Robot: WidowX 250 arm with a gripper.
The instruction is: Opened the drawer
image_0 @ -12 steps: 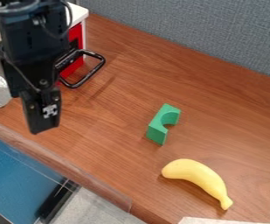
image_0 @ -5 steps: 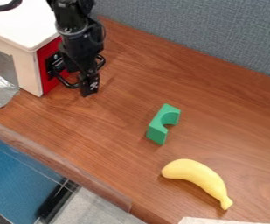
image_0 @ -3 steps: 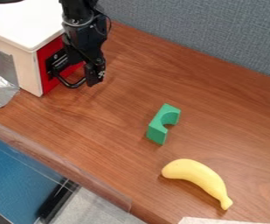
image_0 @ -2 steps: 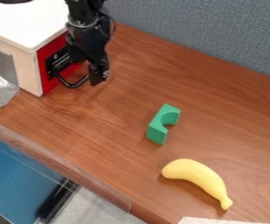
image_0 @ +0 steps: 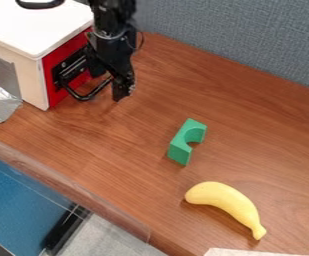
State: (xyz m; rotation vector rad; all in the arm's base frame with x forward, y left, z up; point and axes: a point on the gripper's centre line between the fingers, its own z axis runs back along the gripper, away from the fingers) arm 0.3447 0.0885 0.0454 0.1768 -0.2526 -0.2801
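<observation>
The handle (image_0: 84,96), standing out in front of the box (image_0: 32,82), is judged to be stiff, hard and smooth; it is unlikely to be crushed, but a grip could slip along the rounded bar. Hold is best taken at the middle of its outer bar, so that the pull can be kept straight out from the box. Behind it, the drawer (image_0: 70,65) is set in the red front (image_0: 55,94) of the box and is seen as roughly flush, so it is judged unopened. The drawer is expected to be light and to run with slight friction; if the pull is taken askew, it may bind, or the box may be dragged across the table (image_0: 133,142). The gripper (image_0: 120,87) is noted in front of the box, pointed downward beside the far end of the handle. The handle extends from there toward the near corner of the box, and the drawer lies between the gripper and the box's interior. Whether the gripper is spread, closed or clamped on the handle cannot be told, nor can contact be confirmed.
</observation>
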